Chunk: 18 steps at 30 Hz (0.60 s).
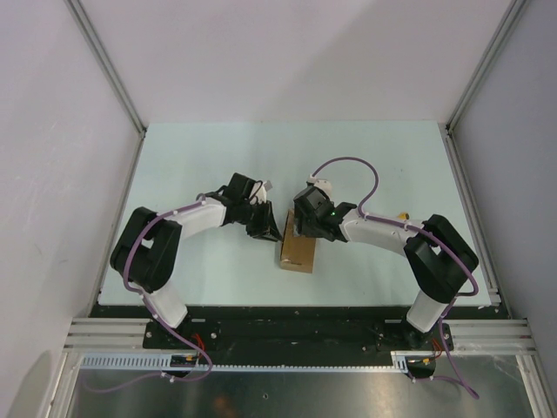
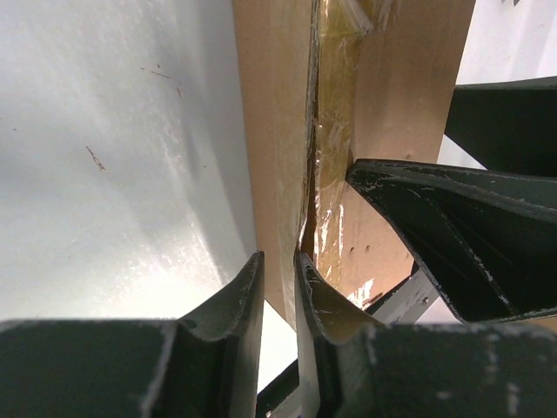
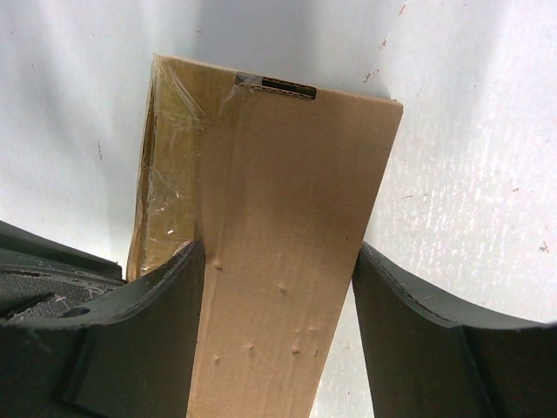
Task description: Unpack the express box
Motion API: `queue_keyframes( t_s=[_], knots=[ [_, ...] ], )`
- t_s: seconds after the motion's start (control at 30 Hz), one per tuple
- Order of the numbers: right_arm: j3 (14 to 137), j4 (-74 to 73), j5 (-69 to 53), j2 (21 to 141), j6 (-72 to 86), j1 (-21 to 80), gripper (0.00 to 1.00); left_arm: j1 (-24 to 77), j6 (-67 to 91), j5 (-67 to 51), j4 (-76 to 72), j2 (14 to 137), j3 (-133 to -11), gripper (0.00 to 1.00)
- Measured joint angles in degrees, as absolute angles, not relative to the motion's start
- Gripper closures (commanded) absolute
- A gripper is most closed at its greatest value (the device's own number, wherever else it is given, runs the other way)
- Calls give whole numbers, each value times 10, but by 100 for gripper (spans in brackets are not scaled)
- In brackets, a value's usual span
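The express box (image 1: 298, 252) sits at frame centre on the table (image 1: 200, 157), the right gripper (image 3: 277, 261) pressed against its 2 long sides and the left gripper (image 2: 278, 270) pinching its flap (image 2: 271, 131) edge. Unpacking appears early: the seam gapes slightly under clear tape (image 2: 335, 148), no contents show, and emptying remains. No brand, label or legible writing is visible.

The express box (image 3: 287, 165) is matt brown cardboard, lightly dimpled, with a raw slot at its upper edge. The clear tape (image 3: 170, 178) down its left side is glossy and wrinkled. The tabletop (image 3: 470, 131) is pale, smooth and faintly shiny, flecked with small scuffs. The left end effector (image 2: 277, 266) and right end effector (image 3: 278, 261) are matt black plastic, scuffed whitish at the edges.
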State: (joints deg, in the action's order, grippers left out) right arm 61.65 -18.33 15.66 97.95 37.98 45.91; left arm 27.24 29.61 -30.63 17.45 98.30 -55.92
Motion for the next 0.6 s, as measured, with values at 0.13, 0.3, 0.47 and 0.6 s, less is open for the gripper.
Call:
queue_keyframes(
  t_s=[0.13, 0.3, 0.47, 0.6],
  knots=[
    [616, -183, 156, 980, 380, 459, 40, 272, 296, -303, 180, 983, -562, 77],
    [616, -183, 157, 979, 380, 459, 40, 272, 296, -297, 187, 983, -565, 77],
    [616, -183, 157, 979, 380, 459, 40, 272, 293, -254, 217, 975, -569, 75],
    [617, -183, 156, 979, 380, 459, 39, 271, 284, -214, 238, 975, -571, 68]
  ],
)
